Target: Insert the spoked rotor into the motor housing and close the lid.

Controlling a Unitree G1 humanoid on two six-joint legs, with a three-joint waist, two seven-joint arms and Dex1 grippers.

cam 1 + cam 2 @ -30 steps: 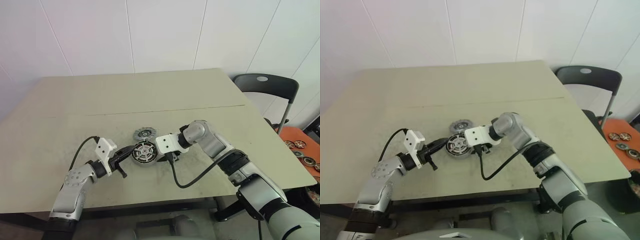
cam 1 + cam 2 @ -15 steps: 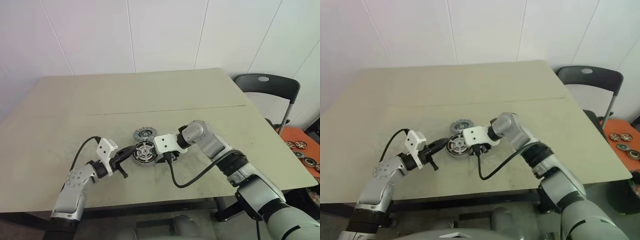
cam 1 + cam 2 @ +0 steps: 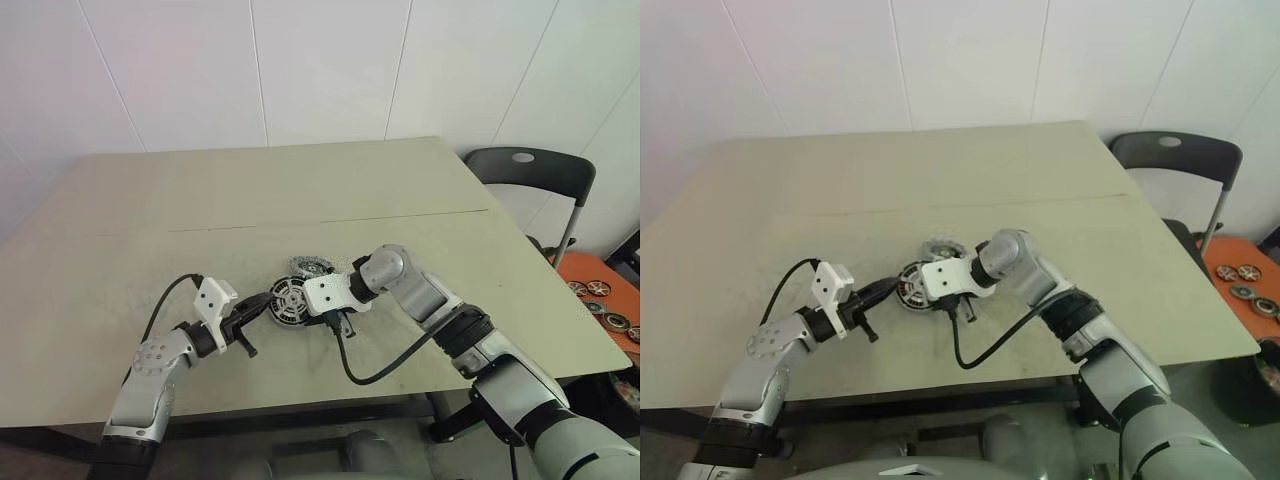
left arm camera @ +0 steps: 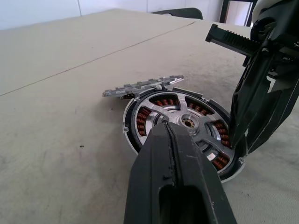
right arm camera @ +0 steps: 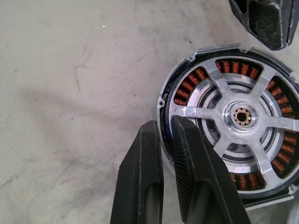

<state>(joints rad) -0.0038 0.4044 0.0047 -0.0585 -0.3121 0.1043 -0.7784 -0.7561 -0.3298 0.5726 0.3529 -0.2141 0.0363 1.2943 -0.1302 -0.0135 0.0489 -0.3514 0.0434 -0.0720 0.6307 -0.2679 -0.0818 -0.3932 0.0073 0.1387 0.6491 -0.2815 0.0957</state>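
Observation:
The motor housing, a round silver puck with copper-red windings, lies on the table. A spoked rotor sits inside it, its spokes over the windings. My right gripper is shut on the housing's rim, one finger outside and one inside. My left gripper is shut, its tip at the opposite edge of the housing. The lid, a pale notched disc, lies just behind the housing, one edge against the housing's far rim.
A black chair stands past the table's right corner. An orange tray with several round parts is at the far right. My right wrist's black cable loops over the table in front.
My right gripper has closed from half open onto the housing's rim. The lid has shifted a little to the right behind the housing. The left gripper has not moved.

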